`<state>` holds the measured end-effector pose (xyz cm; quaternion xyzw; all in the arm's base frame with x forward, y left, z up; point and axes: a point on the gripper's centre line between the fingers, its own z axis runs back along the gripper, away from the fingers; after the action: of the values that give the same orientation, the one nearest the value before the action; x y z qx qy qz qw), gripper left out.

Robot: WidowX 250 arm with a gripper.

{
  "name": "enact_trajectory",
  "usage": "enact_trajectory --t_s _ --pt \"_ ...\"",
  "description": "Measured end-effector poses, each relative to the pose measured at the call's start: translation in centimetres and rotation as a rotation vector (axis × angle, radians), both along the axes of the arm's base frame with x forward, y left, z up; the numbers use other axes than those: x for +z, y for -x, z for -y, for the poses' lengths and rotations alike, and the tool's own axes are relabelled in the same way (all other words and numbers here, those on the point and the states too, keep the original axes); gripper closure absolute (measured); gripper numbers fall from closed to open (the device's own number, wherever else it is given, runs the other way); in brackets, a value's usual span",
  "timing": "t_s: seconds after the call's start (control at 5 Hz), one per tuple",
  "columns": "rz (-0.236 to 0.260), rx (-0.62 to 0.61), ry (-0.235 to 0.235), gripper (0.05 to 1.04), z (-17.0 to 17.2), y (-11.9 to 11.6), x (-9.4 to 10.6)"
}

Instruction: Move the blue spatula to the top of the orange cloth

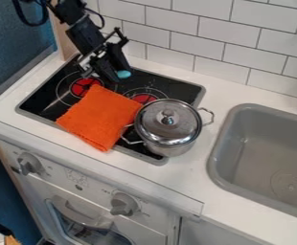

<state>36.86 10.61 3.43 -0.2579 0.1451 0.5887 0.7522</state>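
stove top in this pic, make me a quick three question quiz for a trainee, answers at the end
1. Which is nearer the sink, the metal pot or the orange cloth?
2. True or false: the pot has its lid on.
3. Multiple choice: the gripper hangs over a) the sink, b) the stove top, c) the oven door.

Key: 1. the metal pot; 2. true; 3. b

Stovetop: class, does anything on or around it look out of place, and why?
The orange cloth lies askew on the stovetop, one corner past its front rim onto the counter. The pot seems to overhang the right rim. I see no spill.
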Motion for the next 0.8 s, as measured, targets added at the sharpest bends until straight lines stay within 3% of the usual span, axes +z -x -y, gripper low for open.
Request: enact_trajectory --t_s 0.8 --pt "0.034 0.133 -0.001 0.741 -3.6 -3.9 -0.9"
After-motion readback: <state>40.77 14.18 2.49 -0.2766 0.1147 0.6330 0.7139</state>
